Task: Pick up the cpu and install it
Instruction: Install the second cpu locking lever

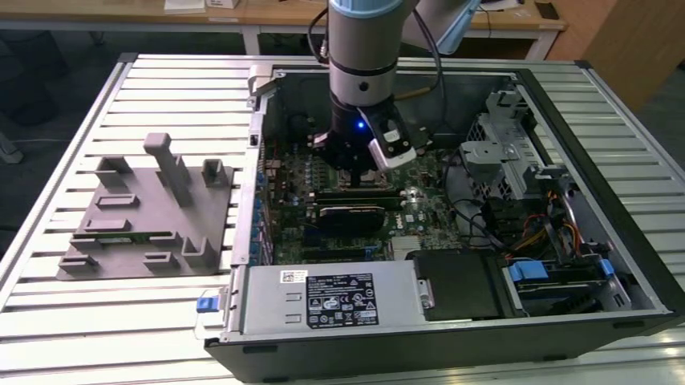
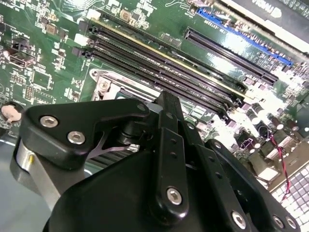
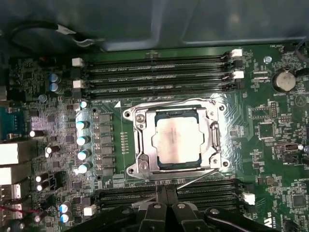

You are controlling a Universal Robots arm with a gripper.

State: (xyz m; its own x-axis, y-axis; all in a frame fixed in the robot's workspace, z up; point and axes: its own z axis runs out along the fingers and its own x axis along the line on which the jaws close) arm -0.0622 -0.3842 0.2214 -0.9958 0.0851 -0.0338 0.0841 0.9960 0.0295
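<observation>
The cpu (image 3: 177, 140), a flat square chip with a silvery top, lies in the motherboard socket. The socket's metal frame (image 3: 139, 145) is down around its edges. My gripper (image 3: 166, 191) is shut beside the socket, its two black fingertips pressed together just off the frame's edge. A thin metal socket lever (image 3: 198, 179) slants from the frame's corner to those fingertips; whether they touch or pinch it I cannot tell. In the exterior view the gripper (image 1: 348, 160) is low inside the open computer case (image 1: 557, 321). In the second wrist view the gripper (image 2: 168, 104) covers most of the socket (image 2: 108, 84).
Long black memory slots (image 3: 154, 72) run along both sides of the socket. A black expansion card (image 1: 348, 215) and cables (image 1: 535, 233) lie inside the case near the arm. A grey fixture (image 1: 150, 208) stands on the slatted table at the exterior view's left.
</observation>
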